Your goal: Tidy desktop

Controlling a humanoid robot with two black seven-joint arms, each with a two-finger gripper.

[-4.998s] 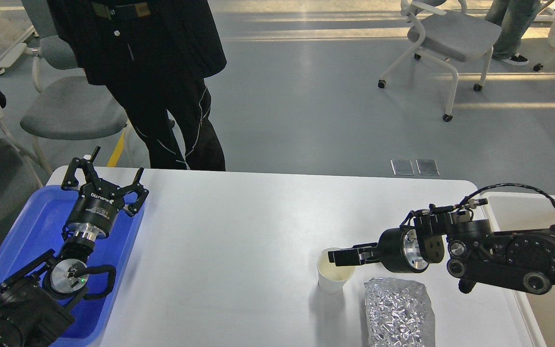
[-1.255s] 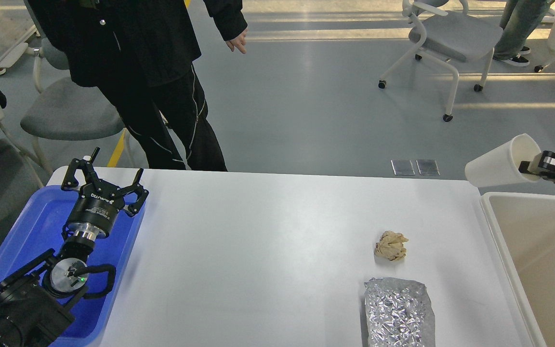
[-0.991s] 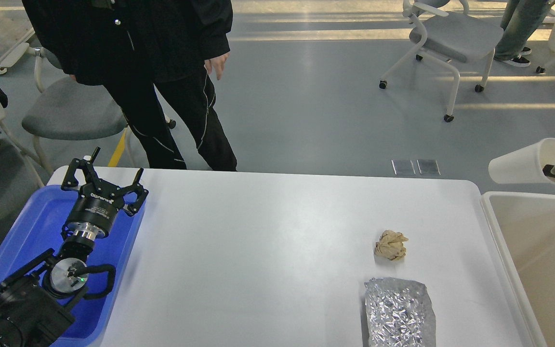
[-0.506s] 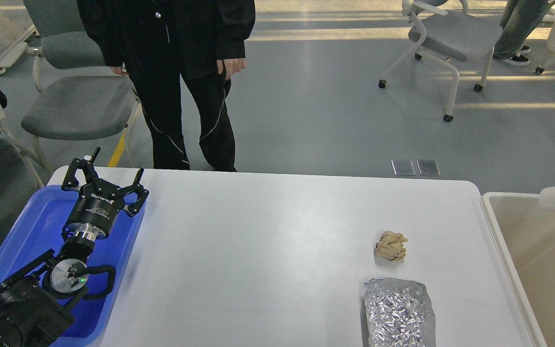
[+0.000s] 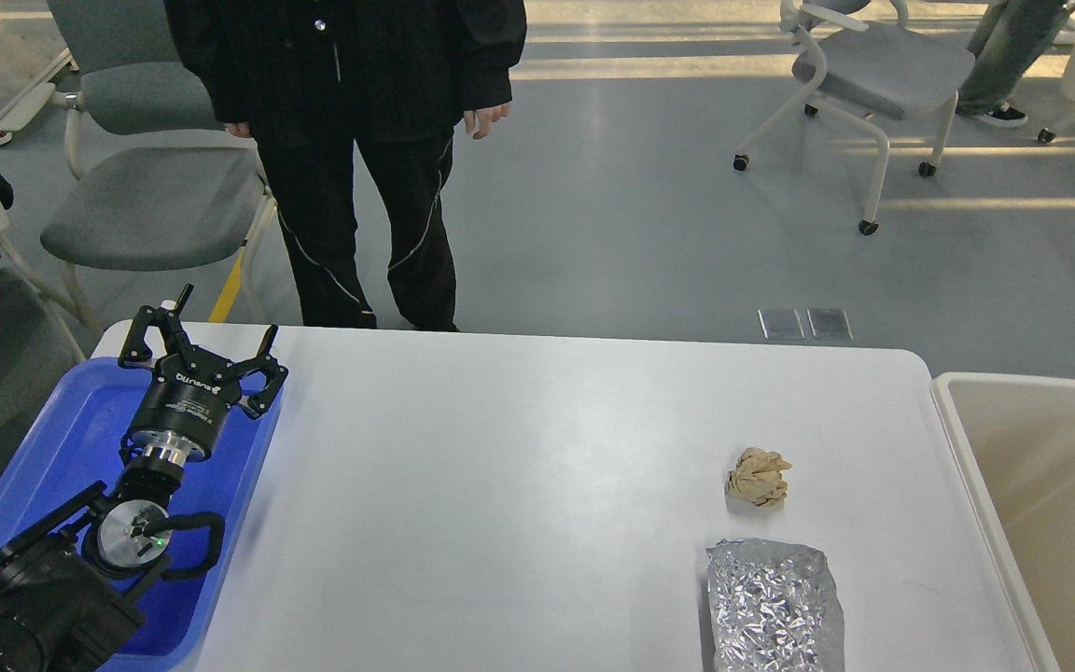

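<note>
Head view: the desktop (image 5: pixel 519 485) is seen filling the middle. Left gripper (image 5: pixel 204 341) is held spread, nothing pinched, over the blue tray (image 5: pixel 62 439) at the desktop's left edge. Right gripper is out of frame. A crumpled paper ball (image 5: pixel 758 476) and foil packet (image 5: pixel 773 605) are laid on the desktop's right part. A beige bin (image 5: pixel 1041 467) is set against its right edge.

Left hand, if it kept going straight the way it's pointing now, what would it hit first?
Nothing on the desktop, it seems. The open left hand points up and away over the blue tray's far edge, toward the grey chair; depth is unclear.
</note>
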